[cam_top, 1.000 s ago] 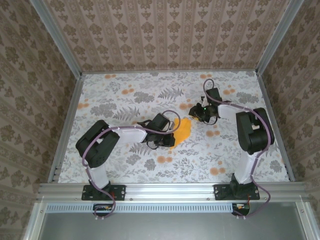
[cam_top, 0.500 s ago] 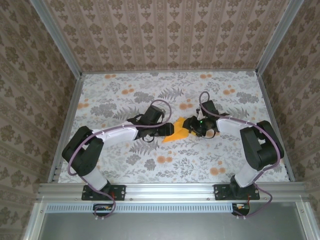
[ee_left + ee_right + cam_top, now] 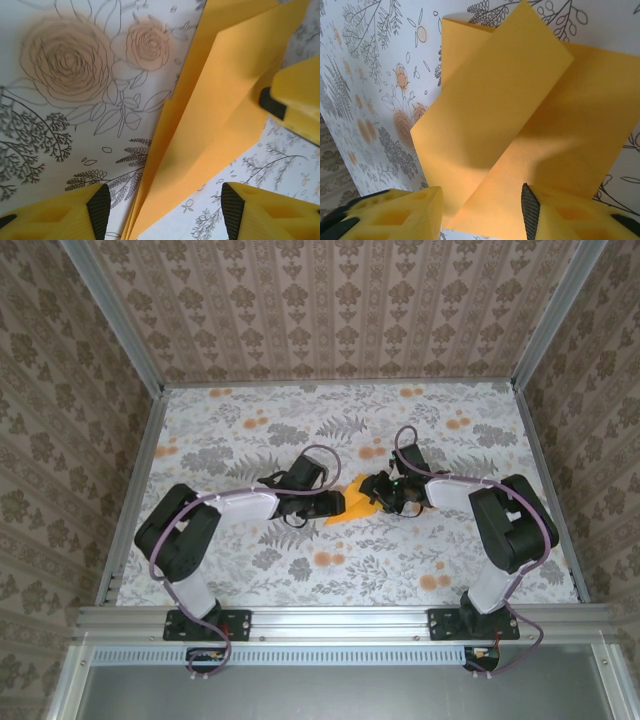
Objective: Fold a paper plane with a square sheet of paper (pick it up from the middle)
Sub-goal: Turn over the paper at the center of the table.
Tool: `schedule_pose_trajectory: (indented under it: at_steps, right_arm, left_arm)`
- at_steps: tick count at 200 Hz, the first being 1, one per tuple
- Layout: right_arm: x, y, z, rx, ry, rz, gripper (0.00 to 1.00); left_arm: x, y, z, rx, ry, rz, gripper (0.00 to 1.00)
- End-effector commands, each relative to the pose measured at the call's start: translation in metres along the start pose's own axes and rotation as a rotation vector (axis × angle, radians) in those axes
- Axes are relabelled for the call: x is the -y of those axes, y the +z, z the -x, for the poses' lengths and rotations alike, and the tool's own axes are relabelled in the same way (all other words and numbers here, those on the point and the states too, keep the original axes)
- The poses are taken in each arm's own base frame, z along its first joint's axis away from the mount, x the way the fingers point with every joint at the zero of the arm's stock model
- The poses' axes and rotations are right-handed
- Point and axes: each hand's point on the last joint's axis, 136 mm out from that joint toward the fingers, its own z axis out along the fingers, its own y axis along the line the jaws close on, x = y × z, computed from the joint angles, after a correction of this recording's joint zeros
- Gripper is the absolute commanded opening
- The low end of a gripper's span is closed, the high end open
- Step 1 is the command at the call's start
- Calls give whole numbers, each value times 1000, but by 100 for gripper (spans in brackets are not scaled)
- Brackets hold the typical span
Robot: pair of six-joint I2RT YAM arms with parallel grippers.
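Now the left pincer [image 3: 336,503] and right pincer [image 3: 378,494] are both gaping at either end of the folded paper [image 3: 351,508] lying mid-way across the tabletop [image 3: 250,430]. Light, floppy and easily creased, it is likely wanting a gentle middle pinch.

paper [image 3: 352,506] on table [image 3: 250,430] | left jaws left of it | right jaws right
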Motion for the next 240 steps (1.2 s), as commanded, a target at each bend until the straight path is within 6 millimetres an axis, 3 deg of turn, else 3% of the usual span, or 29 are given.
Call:
schedule_pose_trajectory:
  at_steps: [1, 36, 122, 170, 207, 240]
  right_arm:
    - [-1, 5, 6, 36, 28, 3, 46]
    - [2, 12, 8, 36, 40, -2, 45]
    - [-26, 23, -4, 14, -33, 137, 37]
    - [-26, 28, -10, 11, -32, 165, 20]
    - [-46, 9, -7, 36, -108, 238, 8]
    - [-84, -21, -14, -13, -217, 414, 8]
  left_arm:
    - [9, 5, 0, -28, -16, -43, 63]
    - [7, 9, -4, -46, -22, -43, 62]
    - [23, 14, -8, -90, -25, -147, 58]
    - [24, 4, -2, -63, -56, -188, 56]
    - [18, -23, 12, -1, -76, -215, 62]
    - [16, -51, 23, 73, -101, -299, 79]
